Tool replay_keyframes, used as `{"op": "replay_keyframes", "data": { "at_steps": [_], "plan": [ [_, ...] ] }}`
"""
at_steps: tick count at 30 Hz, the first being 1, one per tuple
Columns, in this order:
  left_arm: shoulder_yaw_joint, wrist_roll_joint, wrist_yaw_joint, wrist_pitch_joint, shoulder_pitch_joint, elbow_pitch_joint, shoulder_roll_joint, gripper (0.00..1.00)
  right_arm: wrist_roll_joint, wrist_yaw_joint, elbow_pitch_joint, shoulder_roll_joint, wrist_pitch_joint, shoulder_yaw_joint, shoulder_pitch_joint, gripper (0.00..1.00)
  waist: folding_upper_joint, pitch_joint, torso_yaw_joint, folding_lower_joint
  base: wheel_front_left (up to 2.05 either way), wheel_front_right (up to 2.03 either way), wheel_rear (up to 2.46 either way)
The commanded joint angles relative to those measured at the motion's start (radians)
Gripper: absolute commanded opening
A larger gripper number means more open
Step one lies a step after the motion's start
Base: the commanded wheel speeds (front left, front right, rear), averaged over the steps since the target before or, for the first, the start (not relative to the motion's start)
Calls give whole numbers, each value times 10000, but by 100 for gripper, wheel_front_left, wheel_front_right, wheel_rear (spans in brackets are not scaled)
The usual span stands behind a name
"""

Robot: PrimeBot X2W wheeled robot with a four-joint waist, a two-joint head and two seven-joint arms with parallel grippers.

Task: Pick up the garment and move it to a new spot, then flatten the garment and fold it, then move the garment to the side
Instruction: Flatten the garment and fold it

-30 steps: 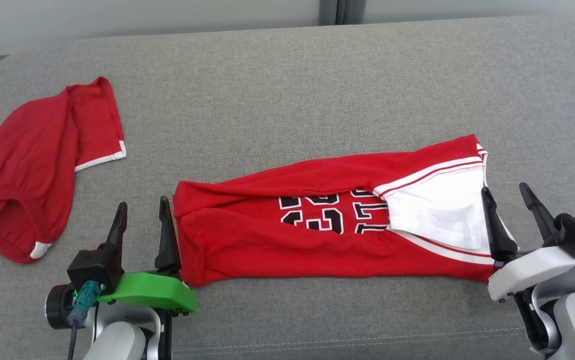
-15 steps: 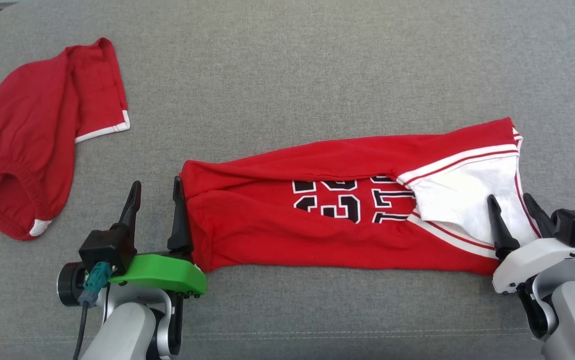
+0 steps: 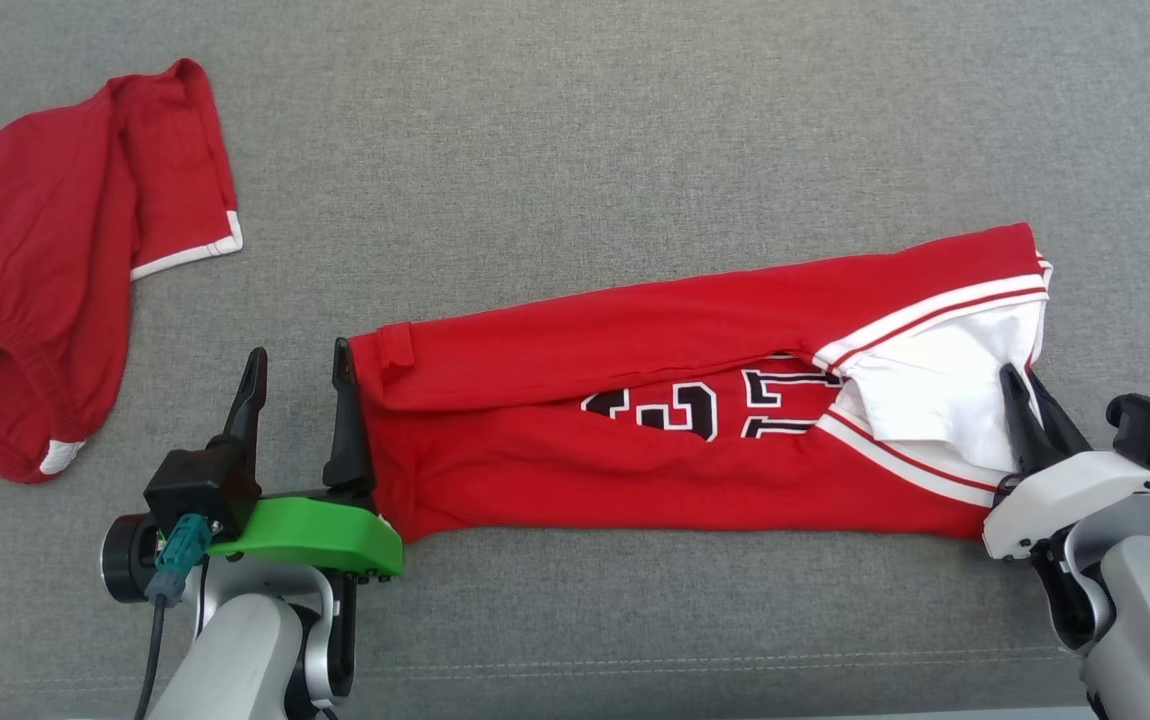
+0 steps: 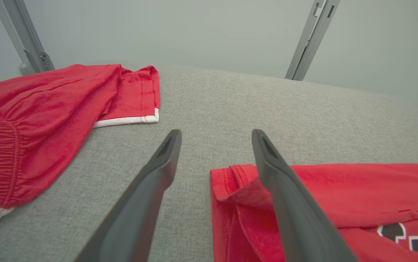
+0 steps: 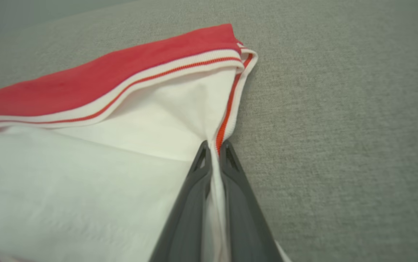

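The garment is a red jersey with black-and-white lettering and a white panel, folded into a long band across the grey surface. My right gripper is shut on its white, striped edge at the right end; the right wrist view shows the trim pinched in my right gripper. My left gripper stands open at the garment's left end. In the left wrist view its right finger lies over the red hem, the left finger over bare fabric surface.
A second red piece with an elastic waistband and white trim lies crumpled at the far left, also in the left wrist view. The grey padded surface stretches beyond the garment. Metal posts stand behind the surface.
My right gripper has shut on the garment's white right edge. The head camera has tilted down, shifting the whole picture. My left gripper stays open by the left end.
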Motion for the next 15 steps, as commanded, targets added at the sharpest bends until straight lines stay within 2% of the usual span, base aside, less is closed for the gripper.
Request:
{"op": "replay_keyframes", "data": {
  "at_steps": [1, 7, 12, 15],
  "plan": [
    [47, 57, -40, -64, -100, -17, 22, 100, 103, -49, 149, -192, 20, -46, 179, 0, 0, -30, -85, -1, 0, 0, 0],
    [133, 129, -67, -54, -6, -53, 59, 100, 370, -46, -240, -632, -69, -814, 342, 0, 0, -109, -358, -1, 0, 0, 0],
    [124, 163, -51, -54, -89, -79, 62, 100, 124, -36, -641, -1063, -78, -1803, 634, 0, 0, -106, -528, -1, 0, 0, 0],
    [161, 164, -46, -55, -91, -81, 69, 100, -62, -36, -1038, -1099, -78, -2016, 687, 0, 0, -123, -662, -1, 0, 0, 0]
  ]
}}
